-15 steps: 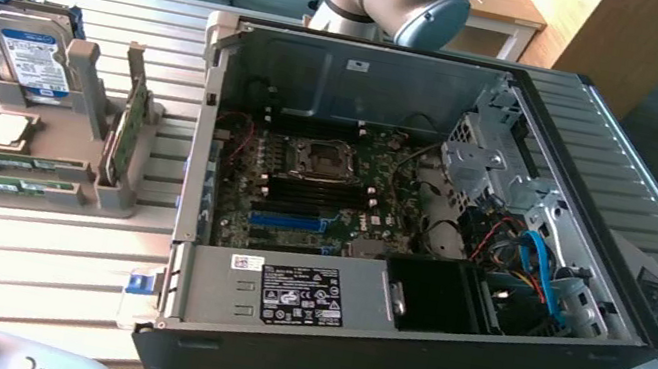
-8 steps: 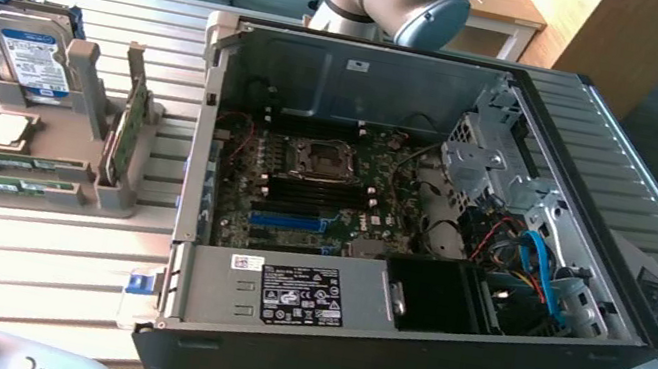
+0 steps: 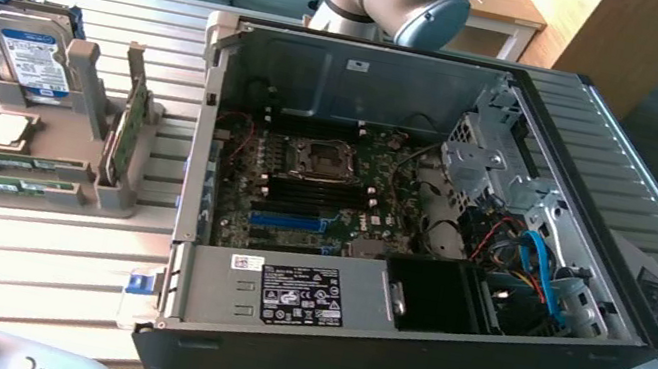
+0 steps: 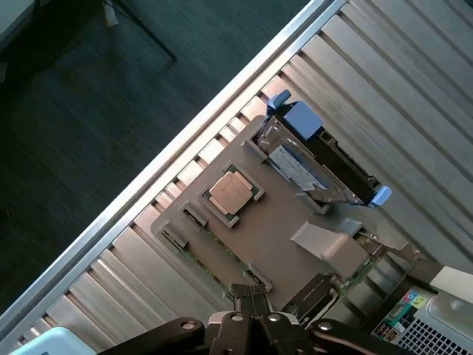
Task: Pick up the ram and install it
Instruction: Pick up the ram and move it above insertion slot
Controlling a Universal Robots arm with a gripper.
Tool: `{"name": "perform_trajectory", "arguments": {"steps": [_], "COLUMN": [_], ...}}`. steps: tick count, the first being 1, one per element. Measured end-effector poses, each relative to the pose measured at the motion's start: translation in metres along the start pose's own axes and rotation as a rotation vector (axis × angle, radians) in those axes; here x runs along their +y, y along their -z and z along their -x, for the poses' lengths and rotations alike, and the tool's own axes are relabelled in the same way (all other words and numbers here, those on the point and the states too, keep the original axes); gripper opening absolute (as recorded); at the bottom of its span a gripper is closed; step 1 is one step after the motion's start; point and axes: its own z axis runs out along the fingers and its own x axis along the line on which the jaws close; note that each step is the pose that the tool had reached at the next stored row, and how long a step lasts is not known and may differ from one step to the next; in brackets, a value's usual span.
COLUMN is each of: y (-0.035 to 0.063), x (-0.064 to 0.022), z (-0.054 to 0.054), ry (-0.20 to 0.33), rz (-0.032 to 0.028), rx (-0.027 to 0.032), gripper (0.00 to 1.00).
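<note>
1. The gripper (image 4: 250,291) is closed, its fingertips pressed together with nothing between them. It hangs above the edge of the beige holder (image 4: 281,233).
2. The ram (image 3: 130,117) stands on its edge in a slot at the front of the holder. Nothing touches it.
3. Another green stick (image 3: 19,161) stands on its edge just beside the ram.
4. The hard drive (image 3: 34,56) stands upright in the holder, and the square chip (image 3: 6,131) lies flat just in front of it.
5. Holder and case sit on a slatted table (image 3: 20,252).
</note>
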Motion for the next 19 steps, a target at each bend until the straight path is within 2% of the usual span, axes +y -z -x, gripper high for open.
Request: {"name": "perform_trajectory", "arguments": {"steps": [19], "y": [0.0000], "x": [0.0000], "z": [0.0000], "ry": [0.345], "rz": [0.0081], "rx": [0.0156], "gripper": [0.11]}}
